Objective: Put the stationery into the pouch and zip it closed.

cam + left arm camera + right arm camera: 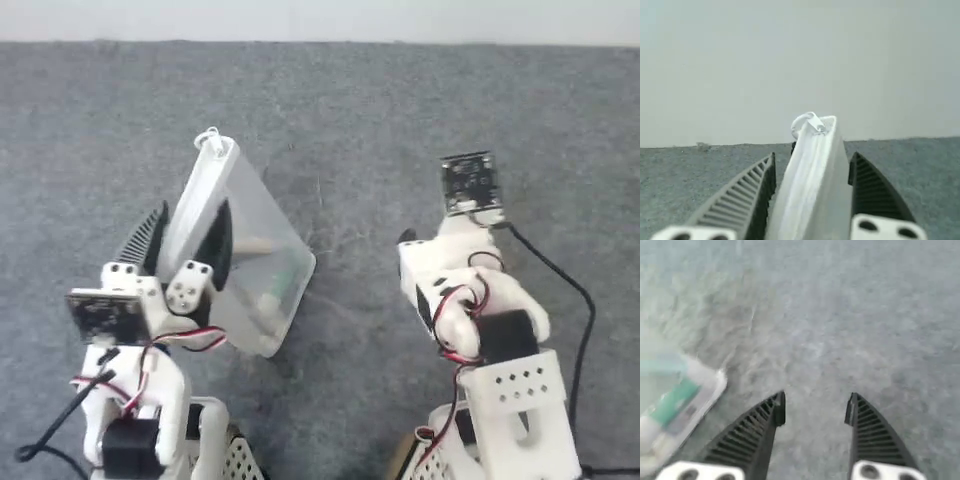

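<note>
- The left tool (812, 155) is nearest the lens in its own wrist view. Its black ribbed fingers (747, 192) sit on either side of the white zip strip (815, 170) of a clear, flat plastic pouch (255, 235), and they are part open around that upper edge.
- The pouch stands like a tent, with the zip edge raised and the bottom edge resting on the grey, felt-like surface (400, 110). This probably presents the zip for closing and lets the contents settle low.
- The small white zip pull with its ring (807, 124) sits at the far end of the strip, beyond the fingertips. The strip looks closed along the length that shows, so the zipping seems done or nearly done, though the part near the tool's base is hidden.
- The stationery (675, 402) lies inside the pouch at its lower corner. A green-and-white piece is visible through the plastic, but what each item is cannot be told.
- The right tool (816, 396) is released and holds nothing, hanging over bare surface near the pouch's lower corner but apart from it.
- A small camera board (468, 182) tops the right wrist, and a black cable (570, 290) trails from it down the arm's outer side, well apart from the pouch.
- Nothing lies between the right tool and the pouch. The left tool itself covers the near stretch of zip.
</note>
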`<state>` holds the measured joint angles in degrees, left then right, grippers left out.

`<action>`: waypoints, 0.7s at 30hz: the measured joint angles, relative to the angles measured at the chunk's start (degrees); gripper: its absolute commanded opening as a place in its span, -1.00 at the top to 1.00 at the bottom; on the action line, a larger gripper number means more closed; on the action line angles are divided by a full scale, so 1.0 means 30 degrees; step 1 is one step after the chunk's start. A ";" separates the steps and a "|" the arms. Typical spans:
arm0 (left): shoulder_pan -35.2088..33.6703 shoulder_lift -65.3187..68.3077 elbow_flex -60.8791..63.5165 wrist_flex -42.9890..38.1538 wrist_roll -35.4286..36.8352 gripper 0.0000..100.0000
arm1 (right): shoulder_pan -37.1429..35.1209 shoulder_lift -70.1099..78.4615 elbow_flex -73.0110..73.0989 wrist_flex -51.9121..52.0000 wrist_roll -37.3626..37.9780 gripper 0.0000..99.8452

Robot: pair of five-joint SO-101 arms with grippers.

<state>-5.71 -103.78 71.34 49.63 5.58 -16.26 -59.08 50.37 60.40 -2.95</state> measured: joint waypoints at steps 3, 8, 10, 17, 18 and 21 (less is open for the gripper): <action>-0.0967 0.0000 0.0733 -0.1407 0.0703 0.55 | -0.0791 0.0000 0.0293 0.0059 0.0000 0.62; -0.2872 0.0000 0.1319 -0.3282 0.1465 0.55 | -0.1026 0.0000 0.0645 0.0059 0.0000 0.62; -0.3751 0.0000 0.1289 -0.3722 0.1524 0.55 | -0.1026 0.0000 0.0674 0.0059 0.0000 0.62; -0.4923 0.0000 0.0381 -0.3839 0.1524 0.60 | -0.1055 -0.1407 0.1143 0.0059 0.0000 0.68; -0.4923 0.0000 0.0381 -0.3839 0.1524 0.65 | -0.1055 -0.2022 0.1377 0.0059 0.0000 0.74; -0.4894 0.0000 0.0381 -0.3839 0.1524 0.82 | -0.1026 -0.4278 0.2315 0.0059 0.0000 0.95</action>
<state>-20.40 -103.78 72.48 38.11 10.15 -19.34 -71.91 57.32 60.57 -2.95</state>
